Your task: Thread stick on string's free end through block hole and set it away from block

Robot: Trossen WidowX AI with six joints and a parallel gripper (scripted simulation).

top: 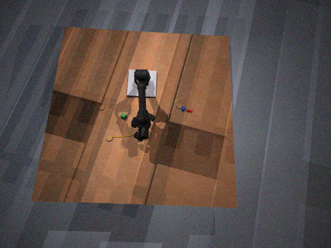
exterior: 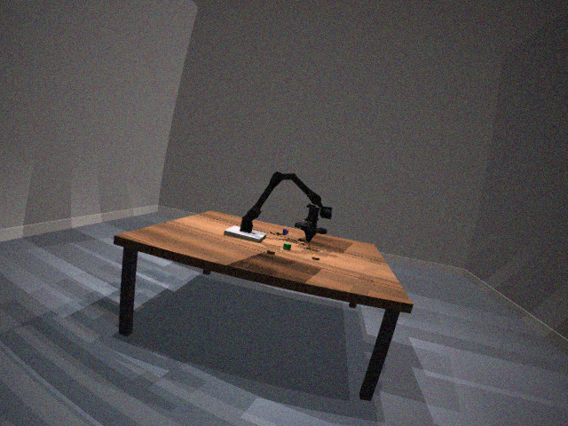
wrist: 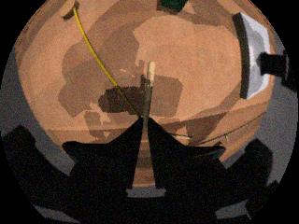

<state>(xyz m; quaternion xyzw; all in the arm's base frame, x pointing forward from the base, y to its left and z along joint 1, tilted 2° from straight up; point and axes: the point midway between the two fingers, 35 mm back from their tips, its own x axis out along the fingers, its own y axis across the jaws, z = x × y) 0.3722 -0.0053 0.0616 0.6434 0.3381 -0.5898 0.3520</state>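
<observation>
My gripper point(exterior: 309, 240) point(wrist: 145, 119) points down above the table and is shut on the thin wooden stick point(wrist: 150, 75). In the wrist view the pale stick sticks out beyond the fingertips. The yellow string point(top: 121, 137) point(wrist: 100, 65) runs from the round wooden button point(top: 109, 138) point(exterior: 315, 258) point(wrist: 67, 9) to near the fingertips; its last part is hidden in the top view by the arm. I cannot make out the wooden block with the hole in any view; it may be hidden by the arm or lost in the shadows.
A green block point(top: 123, 115) point(exterior: 287, 246) point(wrist: 173, 4) lies between the arm's white base point(top: 132, 90) point(wrist: 256, 56) and the button. A loose disc point(top: 101, 108) lies at the left. A blue piece point(top: 183, 108), a red piece point(top: 190, 110) and a loose stick point(top: 177, 99) lie at the right.
</observation>
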